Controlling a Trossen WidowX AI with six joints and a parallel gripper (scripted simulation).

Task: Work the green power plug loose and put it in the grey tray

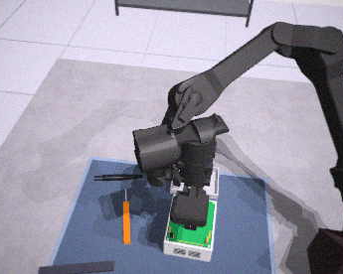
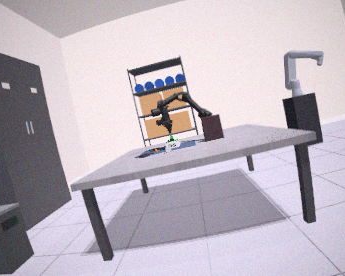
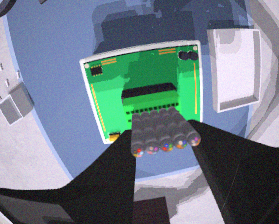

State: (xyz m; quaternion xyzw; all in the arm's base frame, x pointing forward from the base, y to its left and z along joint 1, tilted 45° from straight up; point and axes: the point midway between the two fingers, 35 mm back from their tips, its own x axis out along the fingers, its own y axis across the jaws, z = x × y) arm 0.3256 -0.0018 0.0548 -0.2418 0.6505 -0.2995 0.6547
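The plug (image 3: 150, 100) is looking green and blocky, with a row of little dark holes and fat grey wires (image 3: 162, 131) sticking out. The wires are showing bright, speckled dots at their cut ends. The plug is sitting over the middle of the green board (image 1: 203, 229) (image 3: 107, 90), but its fit in the socket is hiding from view. The gripper (image 1: 190, 224) (image 2: 170, 133) (image 3: 160, 131) is squeezing the plug, with one black finger going down on each side. From above, the grey tray (image 1: 216, 191) (image 3: 214, 75) is lying just on the far side of the board, and the orange screwdriver (image 1: 126, 223) is lying to the left.
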